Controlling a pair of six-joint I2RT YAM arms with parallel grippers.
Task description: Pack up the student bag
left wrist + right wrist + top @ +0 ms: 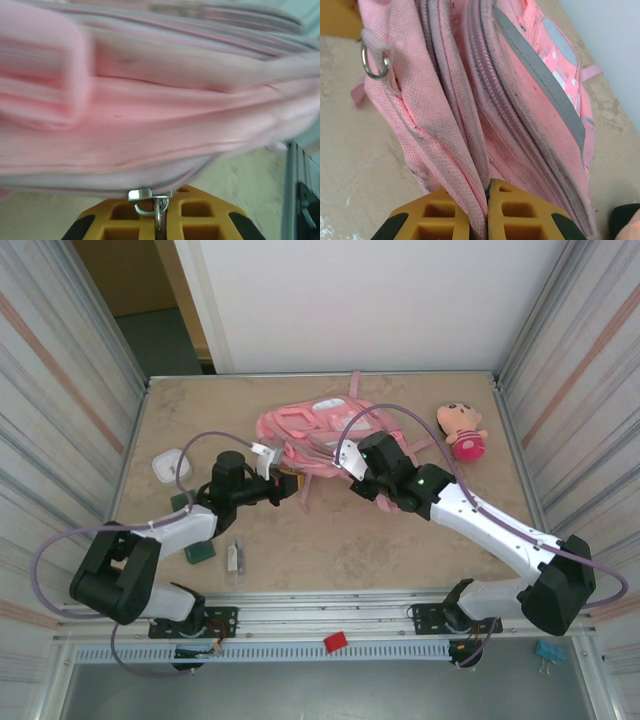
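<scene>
The bag (300,425) lies mid-table toward the back, a soft pink heap with looping straps, and both arms are on its near edge.

Left gripper (159,212): chunky yellow fingers with a ribbed, honeycomb look, pressed right together. Pinched in the seam between them is a small bright metal pull (145,196) hanging off the bag's lower edge. Above it the bag is a smear of pink bands, somewhat blurred, though seams and folds still show.

Right gripper (486,202): the same yellow fingers, clamped shut on a thin fold of the bag's fabric, which runs up out of the pinch in two pressed-together layers. The cloth here is crisp to see — a coarse weave, scuffed grey along the edges. A steel ring (372,62) hangs from a little loop at upper left. A dull grey strip (540,70) runs diagonally beside a long curved zip (490,85), and past it a glossy panel (560,55) with white dots is cut off by the bag's curve.

On the marbled beige table (400,540) a plush doll (463,430) in a pink dress sits by the right wall, well apart from the bag. A rounded white box (170,463) rests left, and green blocks (198,550) are half hidden under the left arm — what they are, I can't tell.
</scene>
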